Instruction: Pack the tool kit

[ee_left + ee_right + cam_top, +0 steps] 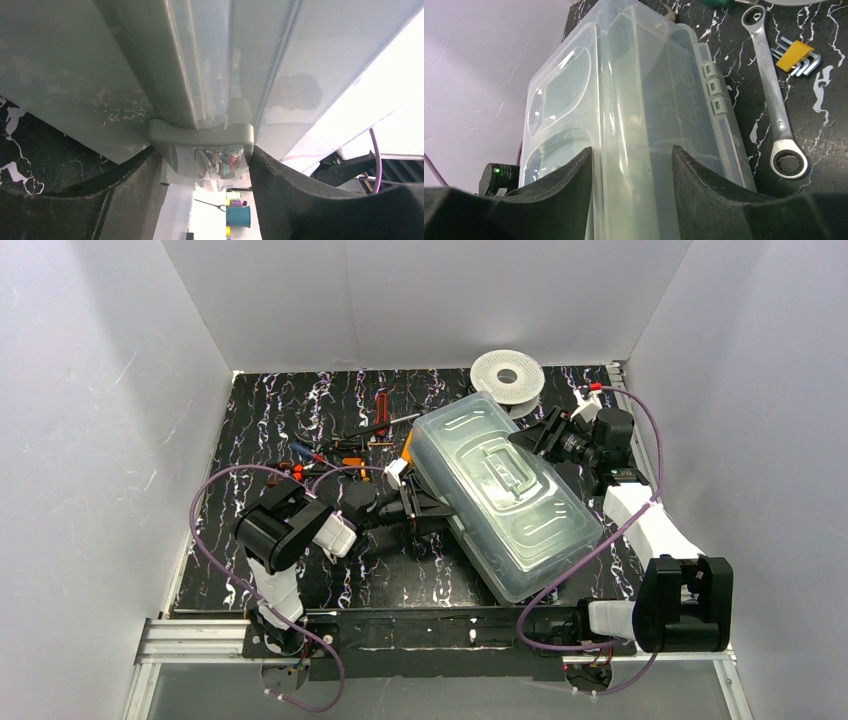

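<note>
With my left pincer (201,165) closed on the side latch (200,137) and my right pincer (631,165) open at the right long side, I steady the shut box (505,490), slantwise on the table (260,420), probably to open it, since tools (350,445) lie loose beside it.

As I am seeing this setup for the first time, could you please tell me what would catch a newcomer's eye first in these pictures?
The big pale-green box with a clear lid lies diagonally mid-table, the left gripper clamped on its side latch and the right gripper open at its right long side. Loose tools lie scattered beyond it to the far left, and a white spool sits at the far edge.
</note>
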